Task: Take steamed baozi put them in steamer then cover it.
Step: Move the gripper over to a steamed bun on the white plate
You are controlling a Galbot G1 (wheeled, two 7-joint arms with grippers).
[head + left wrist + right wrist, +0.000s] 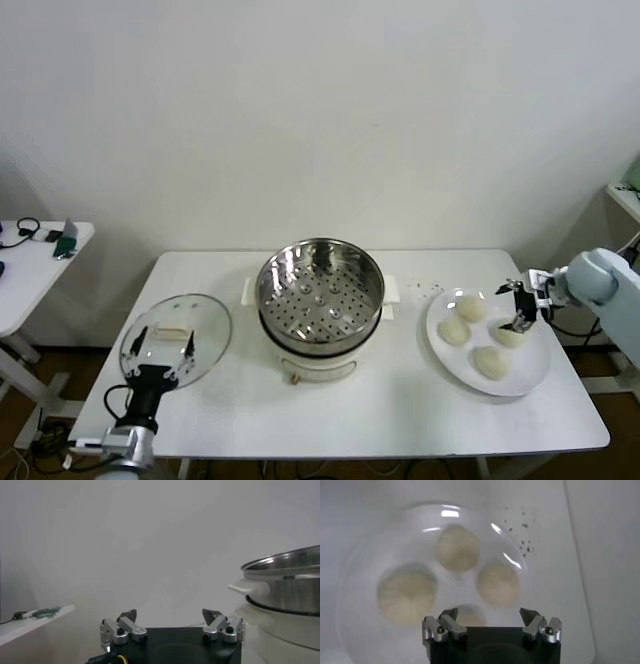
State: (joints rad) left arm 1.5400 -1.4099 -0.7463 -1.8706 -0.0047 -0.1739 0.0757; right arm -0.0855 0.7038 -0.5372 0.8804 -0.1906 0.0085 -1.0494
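Where wall meets floor, white table [380,420]

Off-white round dough buns [471,306] on flat white plate [533,377]: four
Shiny steel steamer pot [320,290]: one
Clear glass lid [176,334]: one
White desk [400,400]: one

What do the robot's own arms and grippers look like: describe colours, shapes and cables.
The left gripper has a black body with silver metal finger mounts and dark tips, on a black wrist with a black cable looping beside it. The right gripper is built the same, black and silver, on a rounded pale grey-blue arm.
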